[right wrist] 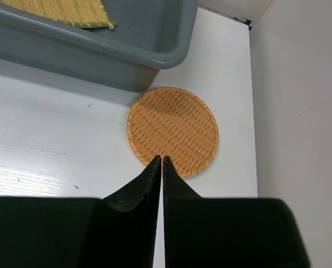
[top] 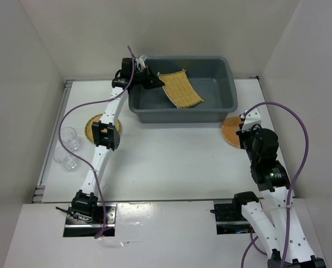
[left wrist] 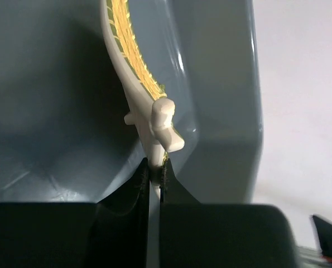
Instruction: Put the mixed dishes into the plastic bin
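At 12 o'clock on counter (top: pixel 171 162): plastic bin (top: pixel 177 116), square yellow mat (top: pixel 181 89) tilted inside. At bin's 10 o'clock corner: left gripper (left wrist: pixel 154 173), pinched narrow on mat's edge. At 3 o'clock, outside bin: orange round mat (right wrist: pixel 173 129) flat on counter; right gripper (right wrist: pixel 162 162) over its near edge, closed, empty. At 9 o'clock: yellow round mat (top: pixel 90 125) partly under left arm, two clear cups (top: pixel 70 138) nearby.

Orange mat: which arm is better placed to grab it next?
Right. Its shut jaws are right by the orange mat; the left arm's jaws are busy holding the square mat in the bin.
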You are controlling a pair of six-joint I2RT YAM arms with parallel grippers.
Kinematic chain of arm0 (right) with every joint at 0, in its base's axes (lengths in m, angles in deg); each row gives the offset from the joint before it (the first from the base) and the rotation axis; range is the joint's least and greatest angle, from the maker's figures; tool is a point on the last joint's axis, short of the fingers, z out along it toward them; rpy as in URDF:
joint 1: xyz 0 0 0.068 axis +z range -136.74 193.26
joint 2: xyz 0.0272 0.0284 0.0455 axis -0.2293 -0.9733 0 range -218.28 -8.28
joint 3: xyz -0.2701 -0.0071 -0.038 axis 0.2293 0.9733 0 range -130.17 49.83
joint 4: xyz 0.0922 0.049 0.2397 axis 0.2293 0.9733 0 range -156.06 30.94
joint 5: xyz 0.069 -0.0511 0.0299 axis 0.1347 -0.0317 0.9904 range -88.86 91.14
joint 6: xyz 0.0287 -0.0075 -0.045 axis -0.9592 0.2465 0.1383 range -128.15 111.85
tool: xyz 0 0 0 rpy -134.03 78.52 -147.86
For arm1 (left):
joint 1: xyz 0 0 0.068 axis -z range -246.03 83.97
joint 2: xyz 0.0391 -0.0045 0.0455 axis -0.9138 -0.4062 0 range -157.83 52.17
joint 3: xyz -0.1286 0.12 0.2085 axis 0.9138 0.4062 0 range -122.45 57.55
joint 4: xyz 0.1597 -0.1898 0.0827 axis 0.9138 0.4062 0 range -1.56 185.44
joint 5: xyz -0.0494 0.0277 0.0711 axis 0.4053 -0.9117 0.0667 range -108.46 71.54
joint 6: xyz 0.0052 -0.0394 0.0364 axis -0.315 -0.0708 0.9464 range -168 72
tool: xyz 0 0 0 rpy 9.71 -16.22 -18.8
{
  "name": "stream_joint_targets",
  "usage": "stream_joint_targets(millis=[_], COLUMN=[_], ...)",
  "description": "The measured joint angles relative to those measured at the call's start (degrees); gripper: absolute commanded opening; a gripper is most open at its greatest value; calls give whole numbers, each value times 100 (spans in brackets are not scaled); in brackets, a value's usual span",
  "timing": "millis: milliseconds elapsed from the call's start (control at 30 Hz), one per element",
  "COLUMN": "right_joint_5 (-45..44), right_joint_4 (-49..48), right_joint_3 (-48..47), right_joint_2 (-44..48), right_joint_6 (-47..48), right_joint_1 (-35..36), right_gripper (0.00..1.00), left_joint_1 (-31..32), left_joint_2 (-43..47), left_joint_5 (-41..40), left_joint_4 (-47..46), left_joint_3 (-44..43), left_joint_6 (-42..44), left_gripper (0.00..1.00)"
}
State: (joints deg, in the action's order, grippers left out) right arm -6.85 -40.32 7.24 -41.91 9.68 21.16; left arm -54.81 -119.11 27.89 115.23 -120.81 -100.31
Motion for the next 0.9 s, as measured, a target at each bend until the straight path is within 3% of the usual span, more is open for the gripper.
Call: stream_joint_targets(millis=[200, 567, 733, 900], right_joint_5=[0, 0, 0, 0], right_joint_4=[0, -2, -2, -2], right_joint_3=[0, 0, 0, 0], right_joint_2=[0, -59, -59, -59], right_joint_6=[0, 0, 0, 0], right_joint_1=[0, 0, 0, 0], right_gripper=[7, 7, 7, 9], left_joint_1=[109, 614, 671, 656], left_joint_2=[363, 444, 431, 341], left_joint_5=[4, 297, 385, 402], left_joint_4=[306, 157, 243, 334], left_joint_3=[0, 0, 0, 0], left_joint_6=[1012, 1318, 1314, 1305], left_gripper=[0, 0, 4, 17])
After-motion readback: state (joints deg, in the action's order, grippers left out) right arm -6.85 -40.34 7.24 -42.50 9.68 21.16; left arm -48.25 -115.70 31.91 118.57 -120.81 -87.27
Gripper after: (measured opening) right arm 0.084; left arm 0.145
